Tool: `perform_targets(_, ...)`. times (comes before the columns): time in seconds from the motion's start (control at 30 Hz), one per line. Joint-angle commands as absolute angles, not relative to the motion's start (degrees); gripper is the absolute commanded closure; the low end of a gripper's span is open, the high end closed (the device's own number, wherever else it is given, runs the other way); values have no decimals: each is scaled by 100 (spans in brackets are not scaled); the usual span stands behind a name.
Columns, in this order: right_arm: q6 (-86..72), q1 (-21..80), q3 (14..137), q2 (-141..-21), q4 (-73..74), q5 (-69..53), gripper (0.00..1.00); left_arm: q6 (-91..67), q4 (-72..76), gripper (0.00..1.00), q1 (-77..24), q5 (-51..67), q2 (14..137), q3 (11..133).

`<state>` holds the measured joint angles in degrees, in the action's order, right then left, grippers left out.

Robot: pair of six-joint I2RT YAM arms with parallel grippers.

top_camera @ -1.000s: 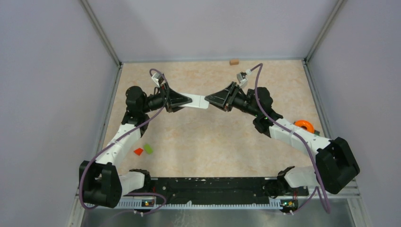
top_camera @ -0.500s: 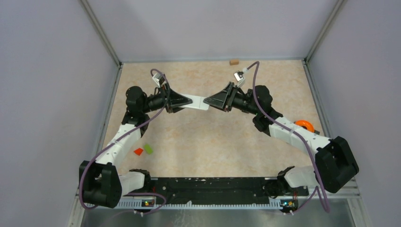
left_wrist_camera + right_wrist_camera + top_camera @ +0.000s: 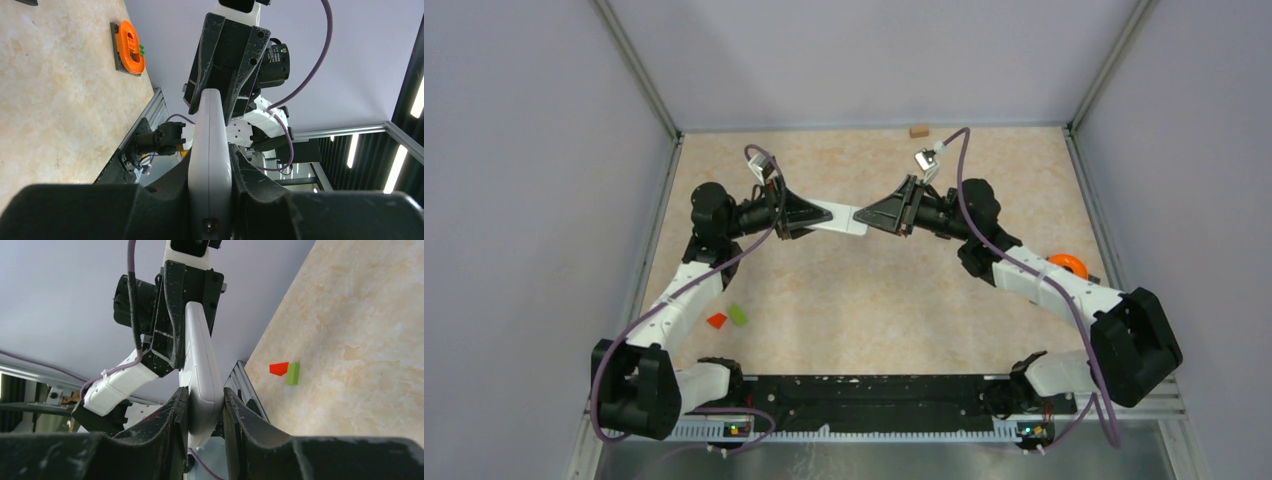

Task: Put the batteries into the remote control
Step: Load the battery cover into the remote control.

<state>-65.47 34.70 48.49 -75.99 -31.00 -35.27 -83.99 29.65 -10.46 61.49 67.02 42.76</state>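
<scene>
My overhead camera sits high behind the arm bases, looking down on the whole desk (image 3: 874,300). The left wrist camera peers close along the left tool (image 3: 210,167) toward the right arm; the right wrist camera faces back along the right tool (image 3: 202,405). All three share the remote control (image 3: 839,217). The orange ring (image 3: 129,46) and the red block (image 3: 279,368) also show overhead.

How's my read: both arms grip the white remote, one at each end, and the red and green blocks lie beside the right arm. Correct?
Not quite: the red block and green block lie beside the left arm, as the top external view shows. The rest holds: the left gripper and right gripper each have fingers shut on one end of the white remote.
</scene>
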Motion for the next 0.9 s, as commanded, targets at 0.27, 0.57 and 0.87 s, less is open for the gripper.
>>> perform_targets(0.27, -5924, 3383, 4852, -7465, -2939, -3915, 74, -8683, 3651, 100, -1089, 6239, 6564, 4569)
perform_targets(0.57, -5821, 3873, 5079, -8009, -3010, -3160, 80, -8707, 3878, 100, -1491, 6052, 6558, 4456)
perform_targets(0.87, -6003, 4127, 5451, -8428, -2982, -2788, 75, -8242, 3736, 100, -1752, 6172, 6573, 4469)
